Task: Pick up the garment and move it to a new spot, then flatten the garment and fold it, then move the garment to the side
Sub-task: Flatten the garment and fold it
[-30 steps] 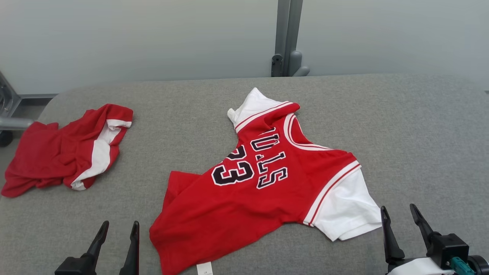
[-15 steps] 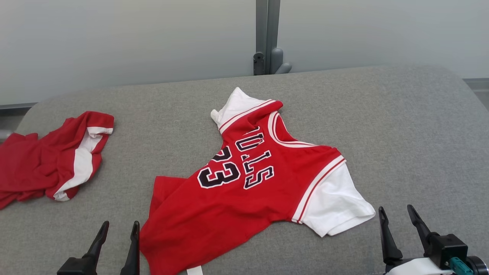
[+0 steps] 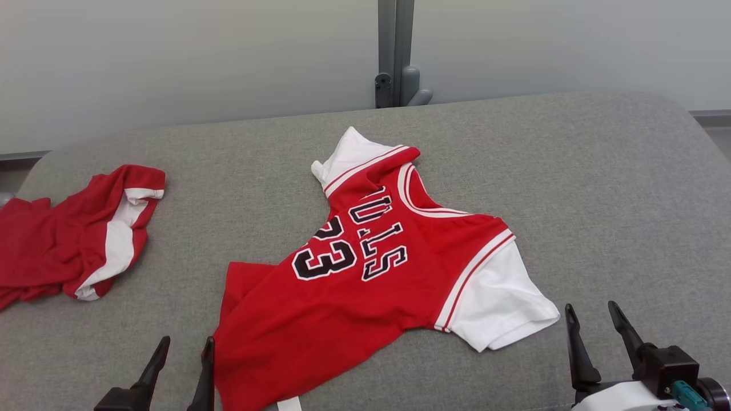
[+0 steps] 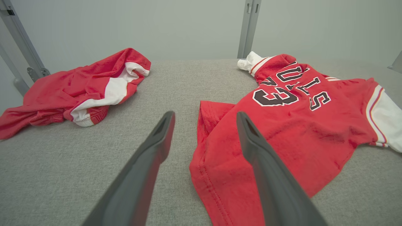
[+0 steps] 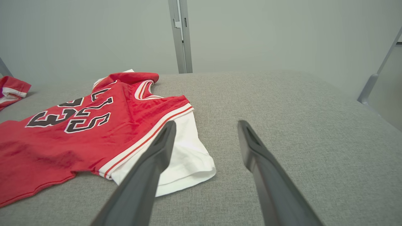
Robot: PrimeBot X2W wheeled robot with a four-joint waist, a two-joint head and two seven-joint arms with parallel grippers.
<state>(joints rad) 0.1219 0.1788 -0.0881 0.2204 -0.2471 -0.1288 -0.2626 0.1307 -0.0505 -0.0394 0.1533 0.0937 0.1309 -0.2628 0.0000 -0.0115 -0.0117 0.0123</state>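
Spread, empty fingers [image 3: 578, 354] of left gripper [image 3: 188, 341] and right gripper [image 3: 590, 307]; jersey [image 3: 365, 285] hem [image 4: 202, 169] near the left pair, sleeve [image 5: 191, 157] beside the right, presumably for pickup

On the table [image 3: 599, 188], shorts [image 3: 57, 245] lie left of jersey [image 3: 365, 297].

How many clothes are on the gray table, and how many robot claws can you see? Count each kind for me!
Clothes: 2 (the jersey and a crumpled red heap)
Grippers: 2 (the left gripper and the right gripper, both open and holding nothing)
Total: 4
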